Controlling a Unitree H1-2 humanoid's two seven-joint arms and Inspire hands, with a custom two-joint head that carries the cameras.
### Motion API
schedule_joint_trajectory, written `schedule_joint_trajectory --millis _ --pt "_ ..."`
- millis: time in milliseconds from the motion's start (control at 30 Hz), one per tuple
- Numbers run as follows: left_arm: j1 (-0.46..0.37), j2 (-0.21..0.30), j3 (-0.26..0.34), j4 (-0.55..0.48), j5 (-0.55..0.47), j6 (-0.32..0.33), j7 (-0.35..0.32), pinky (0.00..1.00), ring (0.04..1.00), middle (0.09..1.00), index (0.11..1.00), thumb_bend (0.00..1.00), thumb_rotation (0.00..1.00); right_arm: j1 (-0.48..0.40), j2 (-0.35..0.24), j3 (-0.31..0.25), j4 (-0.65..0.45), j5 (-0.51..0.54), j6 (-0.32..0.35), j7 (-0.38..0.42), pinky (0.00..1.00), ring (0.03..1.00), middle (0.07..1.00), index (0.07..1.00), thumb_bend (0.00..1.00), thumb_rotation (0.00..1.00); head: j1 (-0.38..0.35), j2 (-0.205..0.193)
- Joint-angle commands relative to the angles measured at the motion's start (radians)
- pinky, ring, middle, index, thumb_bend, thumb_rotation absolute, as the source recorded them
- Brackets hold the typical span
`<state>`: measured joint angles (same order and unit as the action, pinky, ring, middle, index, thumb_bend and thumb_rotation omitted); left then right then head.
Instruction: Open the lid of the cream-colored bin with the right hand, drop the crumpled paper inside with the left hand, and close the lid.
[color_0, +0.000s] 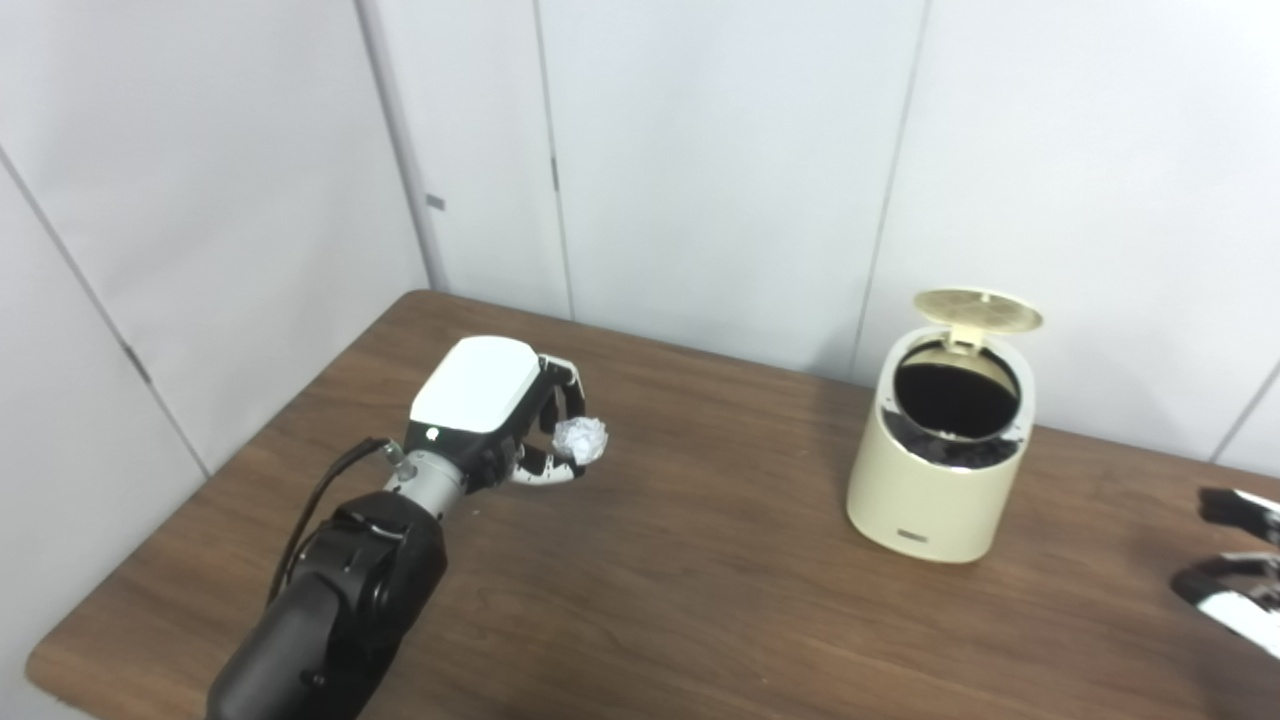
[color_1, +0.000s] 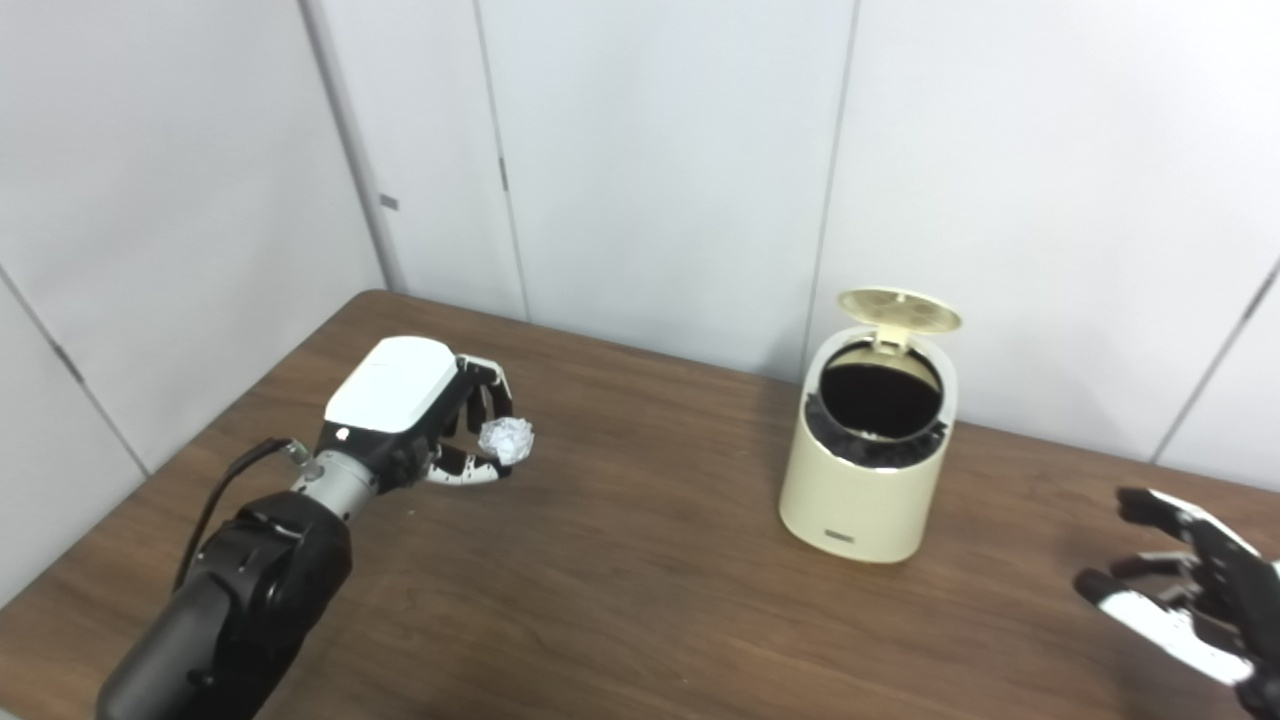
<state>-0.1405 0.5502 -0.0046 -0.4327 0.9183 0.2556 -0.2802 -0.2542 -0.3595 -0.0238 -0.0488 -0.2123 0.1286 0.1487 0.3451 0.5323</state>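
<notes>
Our left hand (color_1: 420, 420) pinching crumpled paper (color_1: 506, 439) above bench (color_1: 640, 600), cream bin (color_1: 866, 470) lid (color_1: 899, 309) upright, our right hand (color_1: 1185, 590) spread, empty

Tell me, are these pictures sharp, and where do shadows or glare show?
Left eye view: fairly soft; the bin casts a faint shadow on the table, and its inside is dark. The right hand is cut off at the edge. Right eye view: the left hand's white shell and the crumpled paper look washed out.
</notes>
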Motion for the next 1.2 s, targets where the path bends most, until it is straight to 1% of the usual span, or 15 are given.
schedule_joint_trajectory --millis 0,100,133,200,233,300,333,400,433,500,600,800,933,1033,1167 --pt "-0.065 0.004 0.009 -0.046 0.008 -0.004 -0.001 0.24 0.362 0.475 0.497 0.52 0.00 -0.032 0.000 0.000 -0.012 0.009 -0.055 -0.014 0.36 0.675 0.849 0.837 1.00 0.53 -0.013 -0.005" --pt "-0.105 -0.034 0.007 -0.064 -0.012 0.004 -0.013 0.22 0.323 0.432 0.513 0.52 0.00 -0.032 0.013 0.009 -0.016 -0.006 -0.051 -0.023 0.51 0.770 0.883 0.887 0.89 0.38 -0.042 -0.023" --pt "-0.125 -0.052 0.004 -0.069 -0.018 0.014 -0.024 0.22 0.322 0.432 0.513 0.52 0.00 -0.031 0.020 0.011 -0.029 -0.010 -0.028 -0.021 0.51 0.772 0.884 0.888 0.88 0.38 -0.063 -0.036" --pt "-0.155 -0.081 0.000 -0.074 -0.020 0.029 -0.041 0.20 0.294 0.412 0.514 0.52 0.00 -0.029 0.032 0.016 -0.052 -0.024 0.011 -0.019 0.64 0.821 0.915 0.916 0.82 0.25 -0.088 -0.050" --pt "-0.173 -0.098 -0.004 -0.074 -0.012 0.038 -0.048 0.20 0.289 0.407 0.514 0.52 0.00 -0.028 0.036 0.020 -0.064 -0.032 0.026 -0.017 0.68 0.833 0.923 0.924 0.80 0.22 -0.095 -0.054" --pt "-0.197 -0.121 -0.013 -0.068 0.009 0.047 -0.060 0.19 0.294 0.405 0.515 0.52 0.00 -0.026 0.043 0.024 -0.070 -0.031 0.027 -0.015 0.74 0.852 0.938 0.937 0.78 0.11 -0.118 -0.066" --pt "-0.205 -0.129 -0.015 -0.063 0.015 0.047 -0.060 0.19 0.298 0.405 0.516 0.52 0.00 -0.026 0.046 0.025 -0.064 -0.027 0.018 -0.015 0.75 0.857 0.942 0.940 0.77 0.09 -0.136 -0.074" --pt "-0.216 -0.145 -0.020 -0.051 0.017 0.040 -0.048 0.17 0.287 0.461 0.492 0.52 0.00 -0.026 0.049 0.028 -0.051 -0.024 0.004 -0.013 0.78 0.869 0.953 0.948 0.77 0.06 -0.153 -0.081" --pt "-0.223 -0.152 -0.024 -0.043 0.015 0.034 -0.040 0.17 0.280 0.432 0.503 0.52 0.00 -0.025 0.049 0.032 -0.047 -0.030 -0.001 -0.013 0.78 0.872 0.957 0.950 0.77 0.05 -0.165 -0.085" --pt "-0.238 -0.166 -0.033 -0.025 0.007 0.021 -0.027 0.18 0.292 0.413 0.514 0.52 0.00 -0.023 0.048 0.041 -0.042 -0.045 -0.010 -0.017 0.77 0.865 0.957 0.946 0.78 0.08 -0.186 -0.091" --pt "-0.261 -0.190 -0.040 0.003 -0.021 0.003 -0.004 0.23 0.322 0.416 0.518 0.52 0.00 -0.018 0.050 0.049 -0.039 -0.056 -0.022 -0.022 0.73 0.847 0.951 0.939 0.79 0.13 -0.206 -0.096" --pt "-0.303 -0.238 -0.059 0.062 -0.058 -0.024 0.030 0.28 0.358 0.432 0.516 0.52 0.00 -0.014 0.064 0.055 -0.029 -0.052 -0.036 -0.028 0.73 0.848 0.945 0.929 0.78 0.12 -0.232 -0.103" --pt "-0.330 -0.265 -0.080 0.103 -0.073 -0.039 0.053 0.28 0.357 0.429 0.518 0.52 0.00 -0.010 0.073 0.059 -0.024 -0.052 -0.046 -0.037 0.73 0.851 0.940 0.926 0.78 0.11 -0.253 -0.108" --pt "-0.342 -0.288 -0.092 0.121 -0.077 -0.037 0.063 0.25 0.333 0.419 0.517 0.52 0.00 -0.009 0.081 0.060 -0.023 -0.055 -0.051 -0.044 0.72 0.854 0.938 0.922 0.79 0.11 -0.267 -0.110" --pt "-0.355 -0.331 -0.109 0.149 -0.090 -0.033 0.086 0.24 0.313 0.407 0.516 0.52 0.00 -0.006 0.089 0.067 -0.028 -0.067 -0.052 -0.049 0.73 0.854 0.933 0.916 0.80 0.14 -0.279 -0.112"
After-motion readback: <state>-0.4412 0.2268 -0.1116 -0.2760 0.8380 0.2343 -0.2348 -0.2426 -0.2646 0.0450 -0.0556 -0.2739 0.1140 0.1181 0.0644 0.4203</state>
